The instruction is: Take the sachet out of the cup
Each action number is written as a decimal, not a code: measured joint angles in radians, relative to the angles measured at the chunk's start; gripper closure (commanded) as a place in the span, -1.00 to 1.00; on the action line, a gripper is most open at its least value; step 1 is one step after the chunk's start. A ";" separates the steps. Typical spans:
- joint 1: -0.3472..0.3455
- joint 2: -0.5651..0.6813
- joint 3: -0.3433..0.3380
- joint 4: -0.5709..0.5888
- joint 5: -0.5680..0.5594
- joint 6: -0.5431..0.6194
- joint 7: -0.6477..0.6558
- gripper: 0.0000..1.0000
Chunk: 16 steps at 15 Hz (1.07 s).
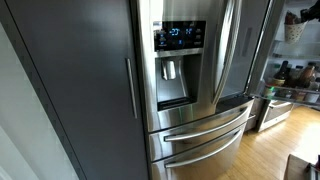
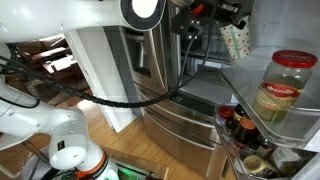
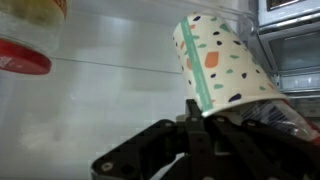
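I hold the tilted patterned cup (image 3: 222,62) by its near end. The gripper's jaws are nearly shut on it. The sachet shows at the cup's mouth, left of the jar (image 2: 290,85).

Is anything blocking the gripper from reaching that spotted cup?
Nothing visible does. In the wrist view the spotted cup is already held in the gripper, and the red-lidded jar is off to the side. A sachet shows at the cup's mouth.
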 measured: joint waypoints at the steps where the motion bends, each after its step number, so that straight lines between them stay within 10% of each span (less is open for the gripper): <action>1: 0.011 -0.010 -0.002 -0.003 0.002 0.003 -0.008 0.98; 16: 0.212 -0.128 -0.007 -0.116 0.086 -0.044 -0.044 0.98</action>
